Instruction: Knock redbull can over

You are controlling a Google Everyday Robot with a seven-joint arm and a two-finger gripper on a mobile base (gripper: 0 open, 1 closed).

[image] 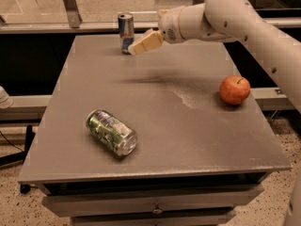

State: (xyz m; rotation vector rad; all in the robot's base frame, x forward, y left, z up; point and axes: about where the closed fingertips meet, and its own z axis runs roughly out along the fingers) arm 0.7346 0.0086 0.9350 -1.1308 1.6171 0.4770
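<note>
The redbull can point(125, 31) stands upright near the far left edge of the grey table point(155, 102). It is slim, blue and silver with a silver top. My gripper point(137, 46), with cream fingers, reaches in from the right on the white arm point(221, 18). Its tip is right beside the can's lower right side and partly overlaps it; I cannot tell whether they touch.
A fatter green-patterned can point(111, 132) lies on its side at the front left of the table. A red apple point(234, 90) sits near the right edge. A metal rail and post point(70, 6) run behind the table.
</note>
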